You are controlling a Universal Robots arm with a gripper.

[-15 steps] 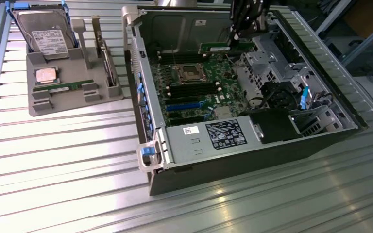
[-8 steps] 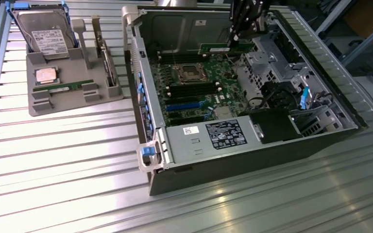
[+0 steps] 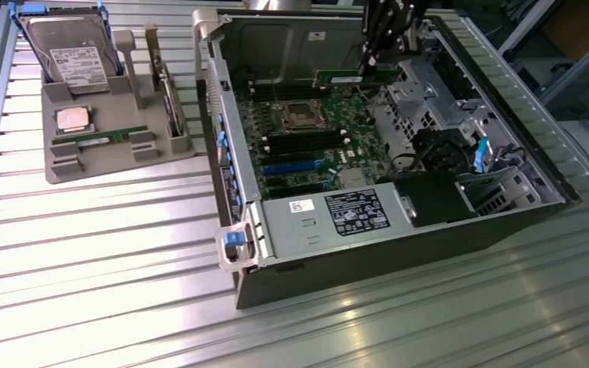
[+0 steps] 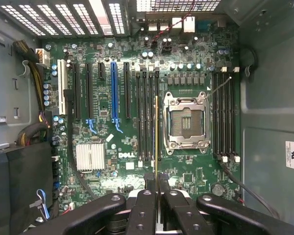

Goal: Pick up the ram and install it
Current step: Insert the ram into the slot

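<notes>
My gripper (image 3: 371,67) hangs over the far part of the open computer case (image 3: 274,46) and is shut on the ram (image 3: 356,77), a slim green stick held level above the motherboard (image 3: 305,146). In the wrist view the ram (image 4: 157,137) shows edge-on as a thin line running out from between the black fingers (image 4: 143,205) of my gripper (image 4: 157,185). It lines up over the black memory slots (image 4: 147,117) beside the bare processor socket (image 4: 186,122). Whether it touches a slot cannot be told.
A grey tray (image 3: 110,157) at the exterior view's left holds a second green stick (image 3: 92,140), a hard drive (image 3: 70,57), a silver processor chip (image 3: 73,119) and an upright card (image 3: 172,100). Inside the case are a power supply (image 3: 346,215), drive cages (image 3: 448,100) and cables (image 4: 71,147).
</notes>
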